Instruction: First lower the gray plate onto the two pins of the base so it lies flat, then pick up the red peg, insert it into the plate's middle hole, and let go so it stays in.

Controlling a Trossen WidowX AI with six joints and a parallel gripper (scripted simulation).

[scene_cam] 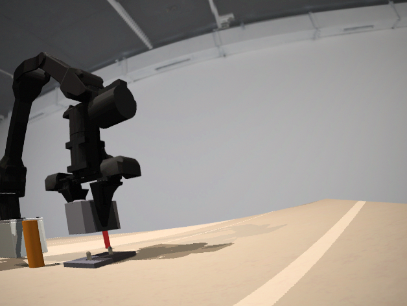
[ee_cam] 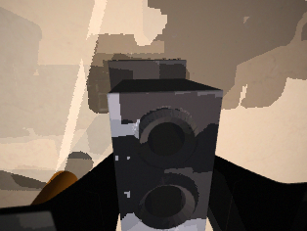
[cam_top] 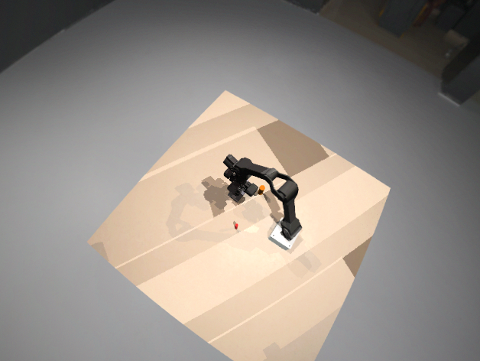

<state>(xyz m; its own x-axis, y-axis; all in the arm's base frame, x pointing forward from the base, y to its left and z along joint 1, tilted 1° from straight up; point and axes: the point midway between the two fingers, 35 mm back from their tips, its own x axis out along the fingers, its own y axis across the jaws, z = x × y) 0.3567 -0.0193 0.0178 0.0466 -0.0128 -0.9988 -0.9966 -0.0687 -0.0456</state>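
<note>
My gripper (scene_cam: 93, 215) (ee_cam: 154, 150) is shut on the gray plate (scene_cam: 74, 218) (ee_cam: 207, 113), a thick block. The plate hangs roughly level above the dark base (scene_cam: 124, 255) (ee_cam: 119, 77), with a gap between them in the exterior view. The base lies flat with two short pale pins, a near pin (scene_cam: 88, 255) and a far pin (scene_cam: 110, 251). The wrist view shows two round holes in the plate's top; the rest of its top is cut off, and the pins are hidden there. The red peg (cam_top: 236, 226) (scene_cam: 105, 238) stands upright away from the base, its top hidden behind the plate in the exterior view.
An orange cylinder (cam_top: 261, 190) (scene_cam: 33, 244) (ee_cam: 59, 185) stands upright near the base, on the side toward the arm's white mount (cam_top: 284, 237) (scene_cam: 10, 238). Arm shadows fall across the wooden table top (cam_top: 217, 287) (scene_cam: 197, 279).
</note>
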